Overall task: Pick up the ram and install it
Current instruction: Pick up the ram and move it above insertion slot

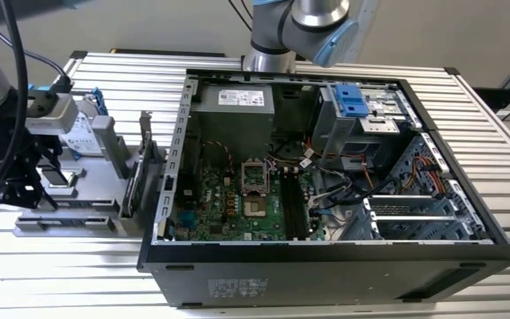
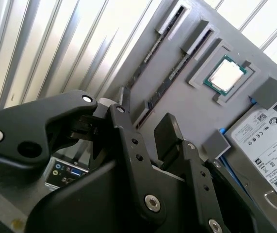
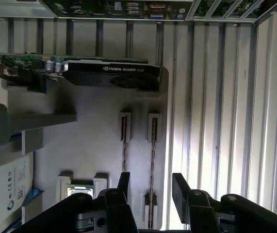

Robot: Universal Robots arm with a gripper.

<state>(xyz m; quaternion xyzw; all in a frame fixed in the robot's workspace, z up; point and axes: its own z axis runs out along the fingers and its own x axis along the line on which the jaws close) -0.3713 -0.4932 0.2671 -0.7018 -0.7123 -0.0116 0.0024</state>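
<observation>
Your gripper [image 1: 38, 189] hangs over the grey holder [image 1: 91, 186], which sits on the surface [image 1: 131, 73] at the exterior view's left edge, just beside the open case [image 1: 326, 279]. In both wrist views the fingers [image 3: 179, 187] [image 2: 170, 131] are spread wide with nothing between them.

The ram [image 3: 153, 141] is seated in its slot along one edge of the holder. A second stick [image 3: 124, 138] lies parallel, just beside it. Both sticks run in under your fingertips. I can't tell which one lines up with the gap, because the two wrist views disagree.

The cpu [image 2: 225, 75] sits between the sticks and the hard drive [image 2: 269, 145]. The graphics card [image 3: 109, 73] stands across the holder beyond the sticks' other ends.
</observation>
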